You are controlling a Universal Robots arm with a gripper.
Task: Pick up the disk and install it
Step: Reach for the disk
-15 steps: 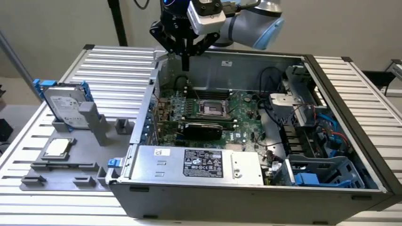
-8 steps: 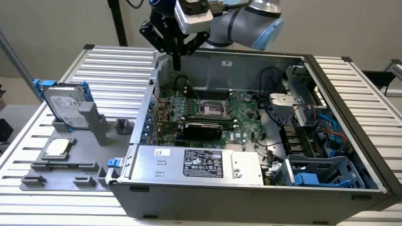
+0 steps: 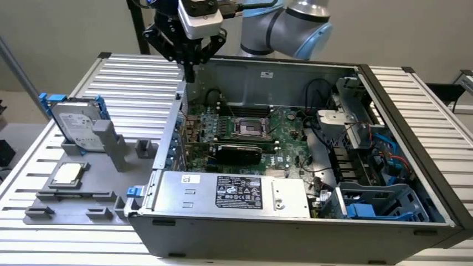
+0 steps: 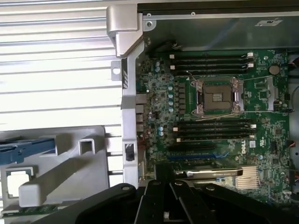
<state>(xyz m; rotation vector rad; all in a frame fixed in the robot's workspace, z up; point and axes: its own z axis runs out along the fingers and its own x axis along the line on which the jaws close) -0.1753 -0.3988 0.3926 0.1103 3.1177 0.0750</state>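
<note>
End effector (image 3: 190, 75), pressed together, hangs over the edge of the case wall (image 3: 179, 105); disk (image 3: 77, 128) at its eight o'clock, across open tabletop (image 3: 133, 72).

You are looking at what is reading as a robotics lab bench set up for computer assembly. An open desktop computer case (image 3: 296, 238) is lying on its side on a slatted metal table (image 3: 126, 72), exposing its motherboard (image 3: 244, 124) and a labelled power-supply box (image 3: 229, 193). Beside it, a grey parts fixture (image 3: 74, 202) is holding the disk (image 3: 74, 124) upright in its blue carrier and a small CPU chip (image 3: 66, 173) lying flat. A grey and blue industrial robot arm (image 3: 296, 25) is reaching over the case, and a plain bare wall (image 3: 414, 27) is running behind.
</note>
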